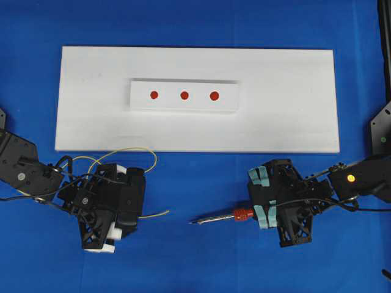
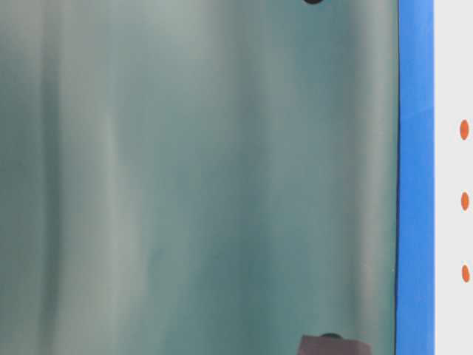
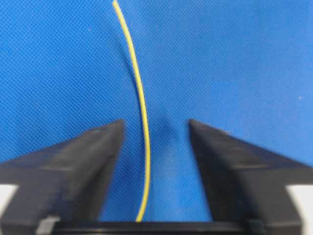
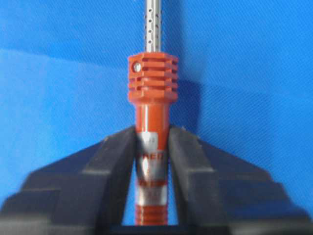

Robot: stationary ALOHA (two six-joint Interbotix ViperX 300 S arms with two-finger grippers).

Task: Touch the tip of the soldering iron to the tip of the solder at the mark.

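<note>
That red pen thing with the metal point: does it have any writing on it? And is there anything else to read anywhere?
Silver band of the soldering iron, between the right gripper's fingers: red print, partly hidden and too blurred to read.
White block: three red dots, no words or numbers.
Nothing else readable in any view.

Three red dots [image 1: 184, 95] mark one small white block [image 1: 227, 102] on one white board [image 1: 293, 122]; one soldering iron [image 1: 223, 216], one solder [image 1: 146, 154], two grippers.
</note>
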